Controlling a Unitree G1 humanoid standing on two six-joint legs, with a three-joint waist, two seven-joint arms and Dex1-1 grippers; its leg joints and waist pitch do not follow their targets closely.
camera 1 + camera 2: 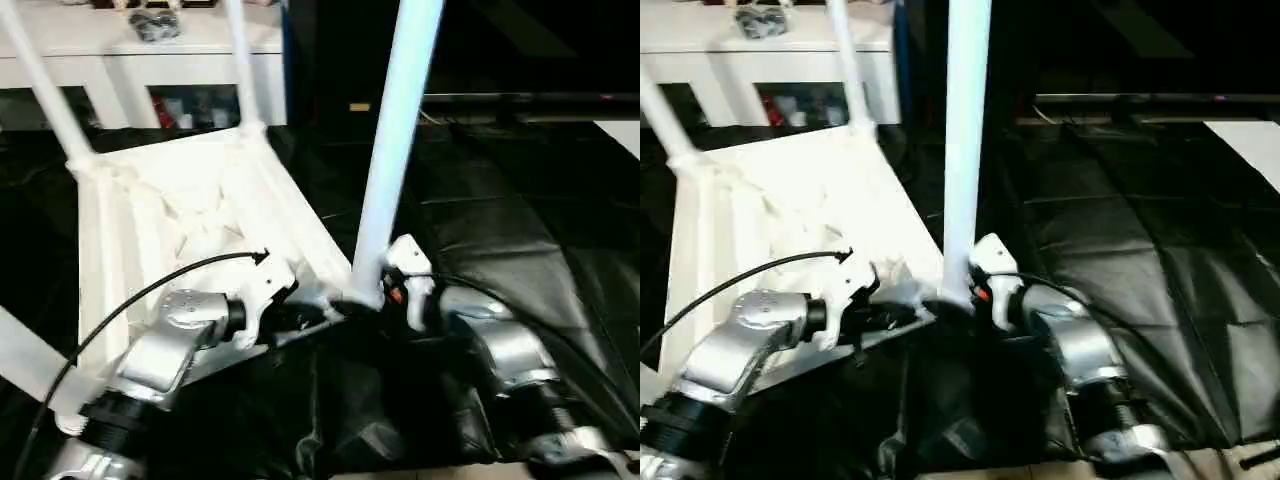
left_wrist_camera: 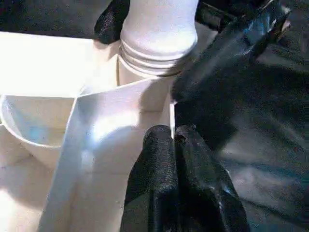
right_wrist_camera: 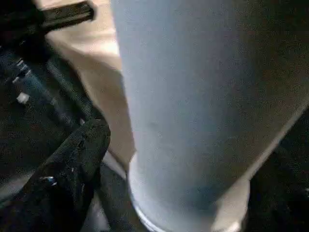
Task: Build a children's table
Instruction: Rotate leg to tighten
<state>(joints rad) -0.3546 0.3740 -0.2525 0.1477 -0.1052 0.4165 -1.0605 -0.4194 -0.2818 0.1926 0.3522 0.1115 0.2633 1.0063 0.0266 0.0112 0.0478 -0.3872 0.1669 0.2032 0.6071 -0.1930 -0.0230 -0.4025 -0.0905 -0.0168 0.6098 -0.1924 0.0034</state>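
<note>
inverted children's table: left gripper clenched on its corner rim, right gripper open around the leg; keep leg upright while seating in socket

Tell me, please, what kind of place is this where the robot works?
Probably an indoor room used as a work or test area, though little of it shows. The upturned table top lies on black sheeting spread underneath, and a white cabinet with things on its shelves stands behind.
</note>
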